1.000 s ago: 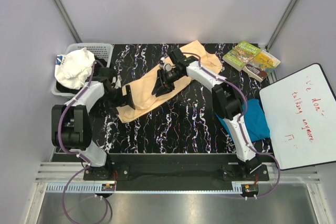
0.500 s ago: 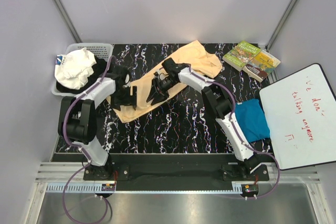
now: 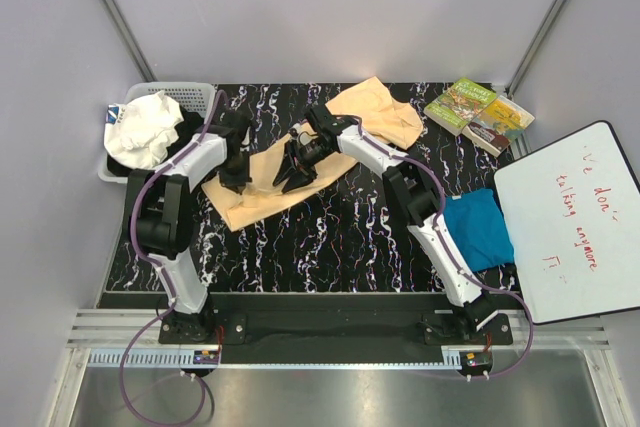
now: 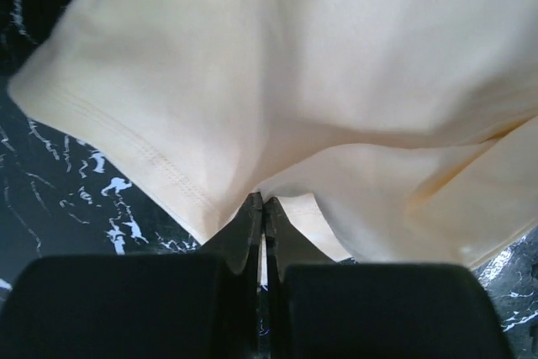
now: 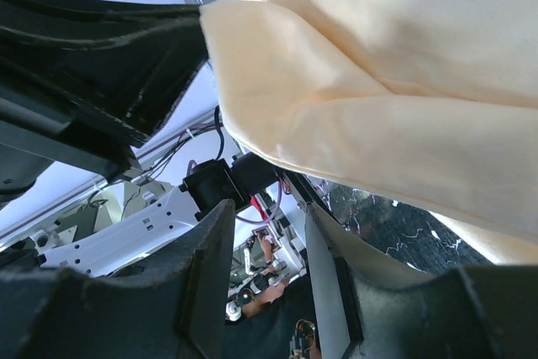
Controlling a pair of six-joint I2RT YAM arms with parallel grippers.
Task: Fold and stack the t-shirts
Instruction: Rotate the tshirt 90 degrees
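Observation:
The pale peach-yellow t-shirt (image 3: 262, 192) lies stretched in a long diagonal band across the black marbled table (image 3: 340, 232), bunched at its far end. My left gripper (image 3: 235, 175) is shut on that shirt's edge near a hemmed corner; in the left wrist view the jaws (image 4: 263, 201) meet on a fold of the cloth (image 4: 353, 65). My right gripper (image 3: 288, 175) hovers close by at the shirt's middle. It stands open (image 5: 269, 212), with the peach cloth (image 5: 378, 65) draped just beyond its fingertips and nothing between them. The teal-blue t-shirt (image 3: 480, 232) lies folded flat at the right.
A white basket (image 3: 195, 95) holding white cloth (image 3: 145, 129) stands at the back left. Two books (image 3: 478, 112) lie at the back right. A whiteboard (image 3: 575, 217) with red writing leans at the table's right edge, beside the teal shirt.
My left gripper has swung toward the far side and shut on the peach shirt's edge. The right gripper has slid left along the shirt and opened a little wider.

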